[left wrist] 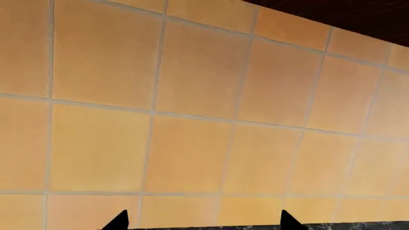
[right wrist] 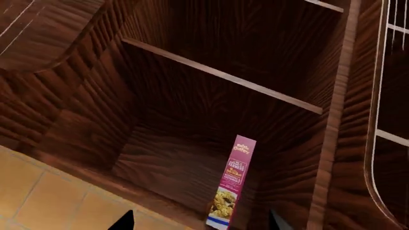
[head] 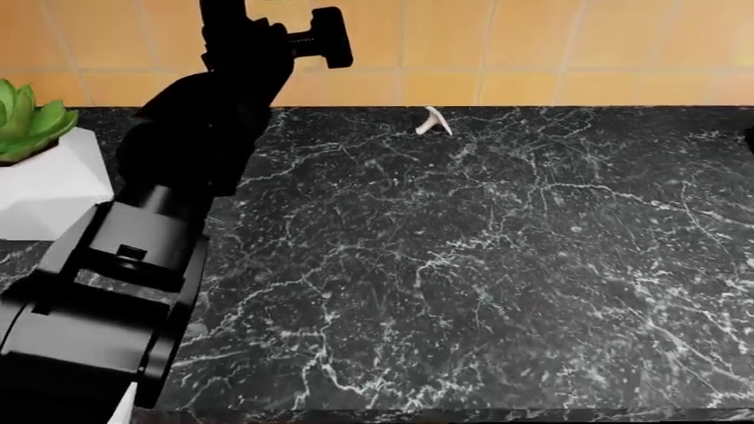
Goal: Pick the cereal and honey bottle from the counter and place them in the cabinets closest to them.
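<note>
Left wrist view: my left gripper (left wrist: 203, 221) faces the orange tiled wall (left wrist: 191, 120). Only the two black fingertips (left wrist: 118, 221) show at the frame edge, set well apart w/ nothing between them, so the fingers are spread. A thin strip of the counter (left wrist: 357, 225) runs beside them, and a dark wood edge (left wrist: 357, 17) shows in the far corner.

Head view: my left arm (head: 177, 203) is raised over the left side of the counter (head: 495, 265), reaching toward the wall; the gripper end sits up near the tiles, jaws not readable from here. A green plant (head: 26, 119) in a white faceted pot (head: 53, 181) stands at the far left of the worktop. A small white object (head: 433, 122) lies near the back edge, just before the wall; can't tell what it is. No cereal or honey bottle on the visible worktop.

Right wrist view: my right gripper (right wrist: 199, 221) points into an open wooden cabinet (right wrist: 191, 105). Fingertips (right wrist: 122, 221) apart, holding nothing. The cereal (right wrist: 231, 183) stands upright on the cabinet floor, between my tips but beyond them, near the right side wall. One shelf (right wrist: 223, 76) crosses above it. A door w/ a pale outline (right wrist: 383, 120) hangs at the side.
</note>
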`<state>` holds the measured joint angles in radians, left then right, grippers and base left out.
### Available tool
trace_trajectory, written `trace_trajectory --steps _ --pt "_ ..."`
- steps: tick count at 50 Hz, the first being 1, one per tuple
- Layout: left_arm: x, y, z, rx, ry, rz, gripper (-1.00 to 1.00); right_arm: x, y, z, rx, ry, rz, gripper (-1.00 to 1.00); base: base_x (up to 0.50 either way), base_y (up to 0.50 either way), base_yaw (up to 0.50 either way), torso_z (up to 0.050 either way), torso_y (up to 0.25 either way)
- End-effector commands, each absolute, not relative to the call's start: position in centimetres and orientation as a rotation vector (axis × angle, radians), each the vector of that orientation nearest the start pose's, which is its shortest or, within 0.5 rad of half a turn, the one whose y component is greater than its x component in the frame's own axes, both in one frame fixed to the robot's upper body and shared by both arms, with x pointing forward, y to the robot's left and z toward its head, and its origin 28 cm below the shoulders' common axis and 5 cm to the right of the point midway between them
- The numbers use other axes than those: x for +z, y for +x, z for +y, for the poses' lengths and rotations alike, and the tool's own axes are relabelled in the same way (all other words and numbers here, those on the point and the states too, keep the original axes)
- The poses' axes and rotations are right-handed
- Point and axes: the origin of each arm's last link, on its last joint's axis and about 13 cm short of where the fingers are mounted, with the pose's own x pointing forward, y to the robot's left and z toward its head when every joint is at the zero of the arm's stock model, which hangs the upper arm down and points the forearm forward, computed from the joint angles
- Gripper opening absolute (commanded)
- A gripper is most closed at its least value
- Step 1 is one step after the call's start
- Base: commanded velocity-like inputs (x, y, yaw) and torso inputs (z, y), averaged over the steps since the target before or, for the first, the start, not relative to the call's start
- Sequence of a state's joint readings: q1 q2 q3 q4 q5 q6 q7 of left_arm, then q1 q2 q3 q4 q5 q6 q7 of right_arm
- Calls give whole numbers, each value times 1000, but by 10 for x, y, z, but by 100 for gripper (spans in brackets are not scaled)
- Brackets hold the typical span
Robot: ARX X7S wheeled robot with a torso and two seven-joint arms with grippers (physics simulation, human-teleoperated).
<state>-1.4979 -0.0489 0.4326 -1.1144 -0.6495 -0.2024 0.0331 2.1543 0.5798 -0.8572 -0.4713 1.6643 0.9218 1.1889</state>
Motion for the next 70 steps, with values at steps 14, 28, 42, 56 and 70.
trace_trajectory --steps 14,28,42,56,70 --pt "267 355 188 -326 -249 -230 100 362 189 -65 145 -347 -616 100 -482 -44 0 0 0" --pt "261 252 204 -397 -319 -429 100 253 198 -85 129 -243 -546 100 -49 -214 0 0 0" --pt "261 240 213 -350 -323 -474 100 215 189 -94 138 -149 -533 100 -113 -500 0 0 0" --pt "255 239 210 -348 -281 -455 100 212 203 -94 214 -93 -528 100 -31 -500 0 0 0" --pt "247 235 209 -291 -247 -461 100 211 201 -95 232 -71 -529 100 -2 -500 0 0 0"
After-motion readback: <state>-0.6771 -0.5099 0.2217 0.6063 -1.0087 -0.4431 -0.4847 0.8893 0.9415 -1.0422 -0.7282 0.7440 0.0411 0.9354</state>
